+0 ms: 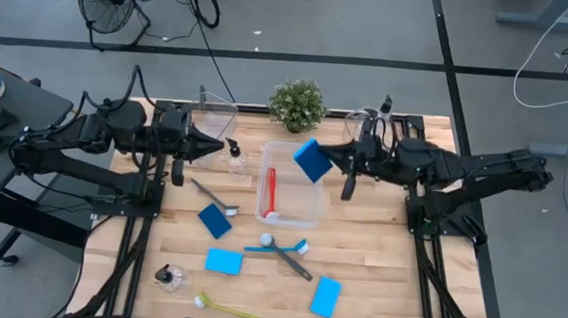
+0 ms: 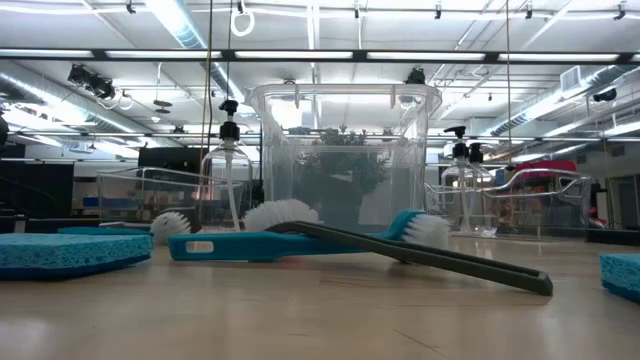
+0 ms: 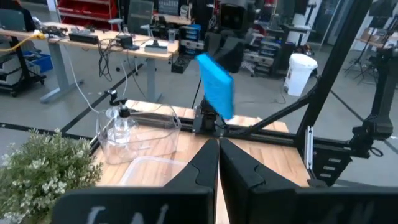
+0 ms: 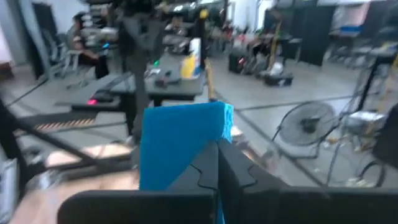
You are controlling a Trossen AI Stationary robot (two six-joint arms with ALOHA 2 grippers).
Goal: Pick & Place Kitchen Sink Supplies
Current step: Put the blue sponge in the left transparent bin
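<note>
My right gripper [image 1: 330,159] is shut on a blue sponge [image 1: 311,161] above the clear bin [image 1: 312,213] at mid-table, where a red brush [image 1: 270,192] lies. My left gripper [image 1: 216,152] is shut and empty, hovering beside a pump bottle [image 1: 234,157] that stands on the table. Three more blue sponges [image 1: 215,220] [image 1: 224,262] [image 1: 325,296] lie flat on the table. A grey brush [image 1: 215,195], a blue brush [image 1: 280,247] crossed by a dark one [image 1: 295,264], and a yellow-green brush [image 1: 225,307] also lie there. Another bottle [image 1: 169,276] stands near the front. My right gripper pinches the sponge between its two fingers [image 4: 227,167] at the edge [image 4: 208,140] facing the right arm. The fingers come roughly level from the table's right side. The sponge is lifted clear above the bin and stands tilted on edge [image 3: 217,84].
A potted plant [image 1: 298,103] stands at the far edge between two more clear bins [image 1: 215,114] [image 1: 365,121]; the right one holds a bottle [image 3: 118,121]. Bare wood shows right of the middle bin and along the near right.
</note>
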